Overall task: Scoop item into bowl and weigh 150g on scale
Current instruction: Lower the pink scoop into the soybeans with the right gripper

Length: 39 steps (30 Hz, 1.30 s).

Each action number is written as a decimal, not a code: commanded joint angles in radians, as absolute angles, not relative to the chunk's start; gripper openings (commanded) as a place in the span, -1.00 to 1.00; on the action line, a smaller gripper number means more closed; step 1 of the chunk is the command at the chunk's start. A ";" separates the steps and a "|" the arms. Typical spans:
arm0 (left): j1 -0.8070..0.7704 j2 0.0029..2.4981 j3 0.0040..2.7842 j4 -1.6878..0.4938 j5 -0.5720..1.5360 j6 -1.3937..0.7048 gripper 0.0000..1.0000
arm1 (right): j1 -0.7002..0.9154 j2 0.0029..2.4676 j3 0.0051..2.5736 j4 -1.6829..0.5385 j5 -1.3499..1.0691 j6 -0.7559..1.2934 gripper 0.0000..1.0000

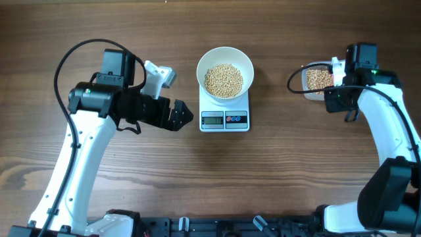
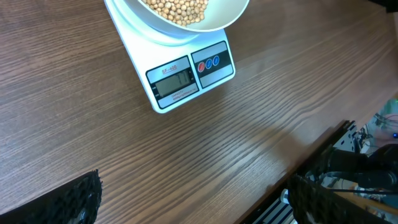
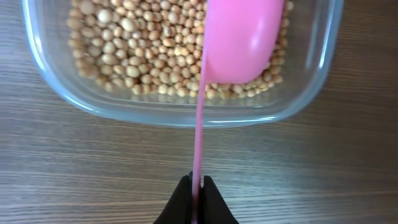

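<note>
Beans (image 3: pixel 124 50) lie under the scoop end of a pink spoon (image 3: pixel 239 37). The right gripper (image 3: pixel 196 186) pinches the spoon's thin handle, with both dark fingers closed flat against it and no gap showing. From the fingertips the handle runs straight toward 12 o'clock in the wrist view, crosses the near wall of a clear tub (image 3: pixel 186 115) and widens into the scoop over the tub, right of centre. Cannot tell whether the scoop touches the beans or hangs just above them. The tub holds a loose layer of pale tan beans and stands on the wooden table (image 1: pixel 197 178). Overhead, the tub and right gripper are at 3 o'clock from the scale (image 1: pixel 224 115), well apart from it. The left gripper (image 1: pixel 179 115) has its fingers (image 2: pixel 84 196) spread wide and holding nothing. In its wrist view one finger is at the lower left corner and the other at the lower right, with bare wood between them. Overhead, it hovers just beside the scale at 9 o'clock, apart from it. A white bowl (image 1: pixel 245 62) stands on the scale's platform, toward its 12 o'clock end, with a heap of beans filling its bottom. The grey display (image 2: pixel 174 81) and three buttons (image 2: pixel 208 62) are on the scale's 6 o'clock edge. The reading is too small to make out.
</note>
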<state>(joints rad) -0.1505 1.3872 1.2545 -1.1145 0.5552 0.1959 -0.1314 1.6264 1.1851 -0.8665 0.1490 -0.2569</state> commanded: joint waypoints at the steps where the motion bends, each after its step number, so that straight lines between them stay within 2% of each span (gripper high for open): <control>1: -0.155 1.377 1.249 -1.115 0.574 0.194 1.00 | -0.130 1.631 1.174 -0.872 0.043 -0.223 -0.91; 18: -0.155 1.377 1.249 -1.114 0.574 0.194 1.00 | -0.139 1.631 1.172 -0.871 -0.131 -0.181 -0.91; 39: -0.155 1.377 1.249 -1.115 0.574 0.194 1.00 | -0.321 1.633 1.169 -0.876 -0.464 -0.181 -0.92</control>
